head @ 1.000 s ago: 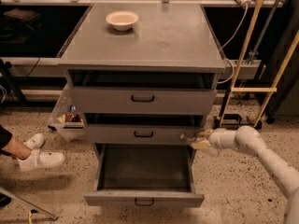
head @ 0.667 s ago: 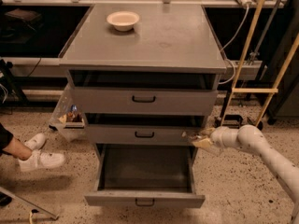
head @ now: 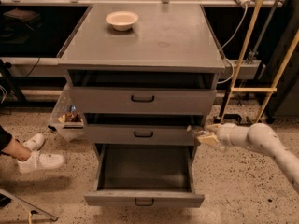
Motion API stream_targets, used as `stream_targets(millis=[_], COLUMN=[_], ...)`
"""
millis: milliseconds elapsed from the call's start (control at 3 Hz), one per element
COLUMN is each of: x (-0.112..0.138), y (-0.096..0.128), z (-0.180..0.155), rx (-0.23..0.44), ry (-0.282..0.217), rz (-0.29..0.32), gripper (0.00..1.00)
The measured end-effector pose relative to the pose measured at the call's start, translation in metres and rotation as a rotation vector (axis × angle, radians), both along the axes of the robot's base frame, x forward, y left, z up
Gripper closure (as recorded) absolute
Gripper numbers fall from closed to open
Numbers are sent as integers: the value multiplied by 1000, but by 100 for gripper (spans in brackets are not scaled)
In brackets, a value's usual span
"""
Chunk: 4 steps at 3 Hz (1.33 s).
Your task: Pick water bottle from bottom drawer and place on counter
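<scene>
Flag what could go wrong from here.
1. The gripper sits right beside the middle drawer front corner; rising toward the counter could clip it or the protruding top drawer.
2. No water bottle shows clearly in the bottom drawer, so its whereabouts are unconfirmed.

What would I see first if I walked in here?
The grey metal cabinet's bottom drawer is pulled wide open, low in front. The white arm's gripper sits at the cabinet's right edge, beside the middle drawer. A small cream bowl stands on the grey counter.
</scene>
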<state>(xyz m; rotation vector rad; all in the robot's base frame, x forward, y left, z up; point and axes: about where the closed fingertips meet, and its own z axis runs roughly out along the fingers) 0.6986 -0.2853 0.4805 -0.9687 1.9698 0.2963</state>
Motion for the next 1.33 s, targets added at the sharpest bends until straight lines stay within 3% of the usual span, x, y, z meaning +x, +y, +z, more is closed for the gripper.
stream_targets(millis=[333,667,1000,1333], x=[-30,-71,-100,-79], y=[-17,-31,-20,-14], z=[80,179,246,328], rx=[-32,-153,-234,-264], ry=[-127,-330,-417,-448], rz=[5,-37,-15,-3], gripper=[100,100,100,100])
